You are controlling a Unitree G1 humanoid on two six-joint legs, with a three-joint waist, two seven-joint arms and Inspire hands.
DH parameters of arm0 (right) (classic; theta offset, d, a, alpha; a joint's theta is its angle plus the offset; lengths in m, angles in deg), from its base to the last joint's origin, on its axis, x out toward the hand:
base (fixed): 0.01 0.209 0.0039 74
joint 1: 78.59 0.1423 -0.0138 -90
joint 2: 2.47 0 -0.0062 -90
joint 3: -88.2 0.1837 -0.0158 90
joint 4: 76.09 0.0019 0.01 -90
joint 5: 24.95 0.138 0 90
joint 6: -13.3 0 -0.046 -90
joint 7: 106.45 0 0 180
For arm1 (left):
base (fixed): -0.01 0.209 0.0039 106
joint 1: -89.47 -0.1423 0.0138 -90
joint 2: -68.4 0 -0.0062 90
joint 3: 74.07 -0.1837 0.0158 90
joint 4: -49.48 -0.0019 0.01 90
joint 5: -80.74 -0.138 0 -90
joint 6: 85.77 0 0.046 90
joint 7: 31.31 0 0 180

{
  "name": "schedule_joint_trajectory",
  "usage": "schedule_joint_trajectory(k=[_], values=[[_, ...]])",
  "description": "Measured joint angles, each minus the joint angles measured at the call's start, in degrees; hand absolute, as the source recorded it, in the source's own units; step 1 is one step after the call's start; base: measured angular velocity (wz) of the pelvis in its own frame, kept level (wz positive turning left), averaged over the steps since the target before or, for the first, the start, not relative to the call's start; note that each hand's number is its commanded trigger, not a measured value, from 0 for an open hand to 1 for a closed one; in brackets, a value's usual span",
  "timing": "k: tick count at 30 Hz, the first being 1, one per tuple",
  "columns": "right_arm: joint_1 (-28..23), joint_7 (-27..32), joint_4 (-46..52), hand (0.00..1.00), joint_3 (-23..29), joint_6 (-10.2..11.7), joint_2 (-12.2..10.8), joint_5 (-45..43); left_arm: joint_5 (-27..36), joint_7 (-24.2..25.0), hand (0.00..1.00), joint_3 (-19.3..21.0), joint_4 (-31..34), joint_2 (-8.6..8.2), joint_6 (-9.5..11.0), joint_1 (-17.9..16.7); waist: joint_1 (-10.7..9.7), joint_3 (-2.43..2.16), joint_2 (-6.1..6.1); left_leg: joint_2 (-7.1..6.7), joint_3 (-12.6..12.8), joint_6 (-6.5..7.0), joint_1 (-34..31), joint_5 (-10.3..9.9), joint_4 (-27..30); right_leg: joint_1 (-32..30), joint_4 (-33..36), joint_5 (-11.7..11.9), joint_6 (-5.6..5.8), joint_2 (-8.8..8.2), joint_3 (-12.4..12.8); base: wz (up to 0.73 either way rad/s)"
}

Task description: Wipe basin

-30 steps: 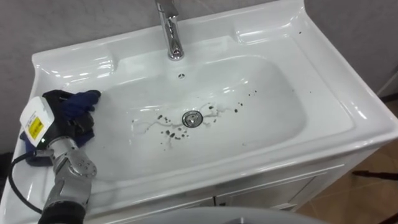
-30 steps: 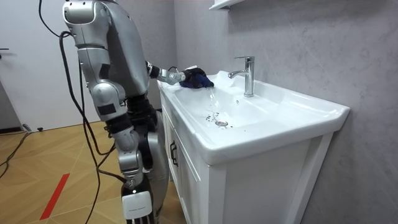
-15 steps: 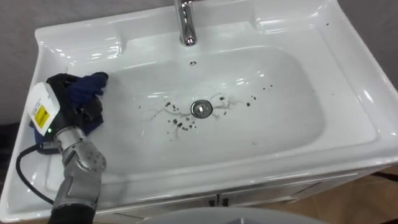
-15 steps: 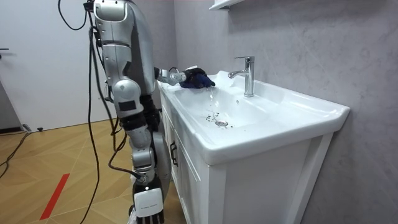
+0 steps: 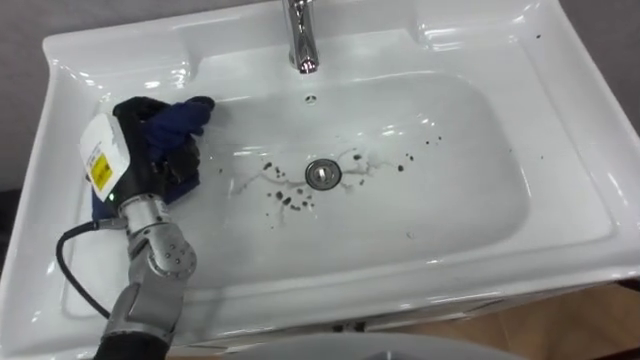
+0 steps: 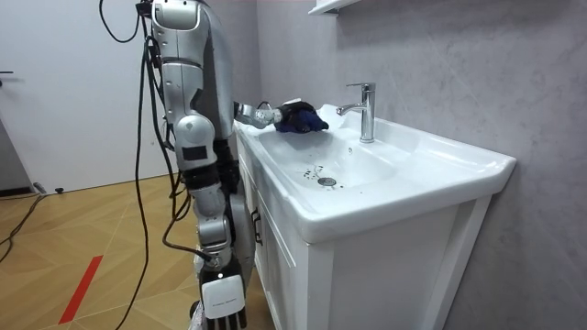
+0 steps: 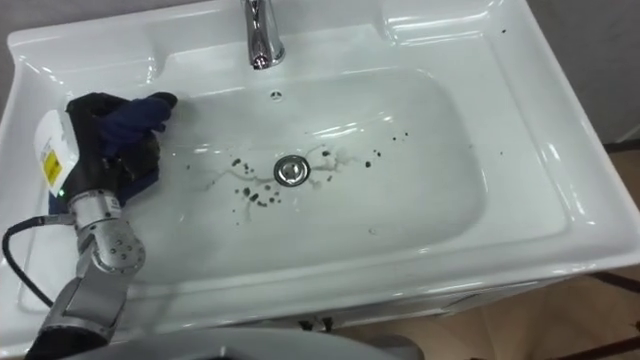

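Robot's left hand point(image 5: 148, 145), fingers curled round a bunched dark-blue cloth point(image 5: 187, 116), holds it at the speckled white basin's point(image 5: 450, 200) left edge.

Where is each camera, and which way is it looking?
Left eye view: on the robot's head, looking down into the basin; its left hand and forearm come in at lower left, gripping the cloth.
Right eye view: beside it on the head, with the same downward look and the same hand.
Room view: off in the room, looking sideways at the basin; part of the robot shows at the room view's left.
Shared: all three show the basin, faucet and cloth; both eyes show the drain.
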Motion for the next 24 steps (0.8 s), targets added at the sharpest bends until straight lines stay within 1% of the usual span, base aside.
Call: schedule_joint_trajectory(k=[1, 3, 8, 10, 13, 18, 20, 21, 22, 24], values=[[0.19, 0.0, -0.11, 0.0, -0.07, 0.1, -0.05, -0.03, 0.0, 0.0, 1.0, -0.62, 0.04, 0.0, 0.77, 0.0, -0.14, 0.0, -0.06, 0.0, 0.0, 0.0, 0.0, 0.0, 0.0, -0.01, -0.01, 0.0, 0.0, 0.0, -0.05, 0.0], [0.26, 0.01, -0.21, 0.0, -0.14, 0.15, -0.11, -0.03, -0.01, 0.0, 1.0, -1.59, 0.04, 0.0, 1.41, 0.0, -0.28, -0.02, -0.14, 0.0, 0.04, 0.0, 0.0, 0.0, 0.0, -0.08, -0.01, 0.0, 0.0, 0.0, -0.05, -0.03], [0.33, -0.11, -0.07, 0.0, -0.08, 0.46, -0.13, -0.03, -0.32, 0.26, 1.0, -4.28, 0.0, 0.0, 1.67, 0.0, -0.49, -0.1, -0.18, 0.01, 0.03, 0.0, -0.74, 0.0, 0.06, -0.9, 0.01, 0.01, 0.0, 0.01, -0.08, -0.02], [0.4, -0.42, -0.05, 0.0, -0.12, 0.46, -0.09, -0.03, -1.72, 0.83, 1.0, -5.08, -0.55, 0.0, 2.13, -0.02, -0.47, -0.11, -0.17, 0.02, 0.04, 0.0, -0.74, 0.0, 0.05, -0.82, 0.01, 0.01, 0.0, 0.0, -0.02, 0.04], [0.39, -0.44, -0.04, 0.0, -0.15, 0.46, -0.04, -0.02, -2.93, 1.62, 1.0, -5.39, -0.55, 0.0, 2.15, -0.54, -0.43, -0.11, -0.17, 0.02, 0.04, 0.0, -0.51, 0.0, 0.04, -0.58, 0.01, 0.01, 0.0, -0.02, -0.02, 0.03], [0.41, -0.4, 0.16, 0.0, -1.36, 0.44, 0.04, 0.04, -2.86, 2.0, 1.0, -5.93, -0.6, 0.02, 2.12, -2.26, -0.44, -0.1, -0.22, 0.02, 0.09, 0.0, -0.05, 0.0, 0.0, -0.32, 0.05, 0.01, 0.0, -0.01, 0.01, -0.04], [0.4, -0.31, 0.17, 0.0, -1.3, 0.37, 0.07, -0.11, -2.91, 2.02, 1.0, -6.18, -1.93, 0.11, 2.13, -2.53, -0.47, -0.13, -0.17, 0.02, 0.16, 0.0, 0.05, 0.0, -0.05, -0.27, 0.05, 0.01, 0.0, 0.01, 0.34, -0.03], [0.4, -0.25, 0.21, 0.0, -1.28, 0.29, 0.13, -0.19, -2.91, 2.16, 1.0, -6.3, -3.83, 0.21, 2.09, -2.6, -0.5, -0.22, -0.09, 0.01, 0.17, 0.0, 0.09, 0.0, -0.05, -0.24, 0.06, 0.01, 0.0, 0.03, 0.73, -0.06], [0.35, -0.22, 0.33, 0.0, -1.28, 0.21, 0.14, -0.23, -2.93, 2.7, 1.0, -6.3, -5.51, 0.24, 1.76, -2.75, -0.51, -0.24, -0.1, 0.01, 0.17, 0.0, 0.12, 0.0, -0.04, -0.25, 0.07, 0.01, 0.0, 0.07, 0.99, -0.05], [0.28, -0.23, 0.4, 0.0, -1.28, 0.18, 0.16, -0.23, -3.1, 3.98, 1.0, -6.39, -6.87, 0.31, 1.28, -2.78, -0.71, -0.26, -0.14, 0.02, 0.16, 0.0, 0.22, 0.0, -0.03, -0.13, 0.08, 0.01, 0.0, 0.1, 1.38, 0.0]])
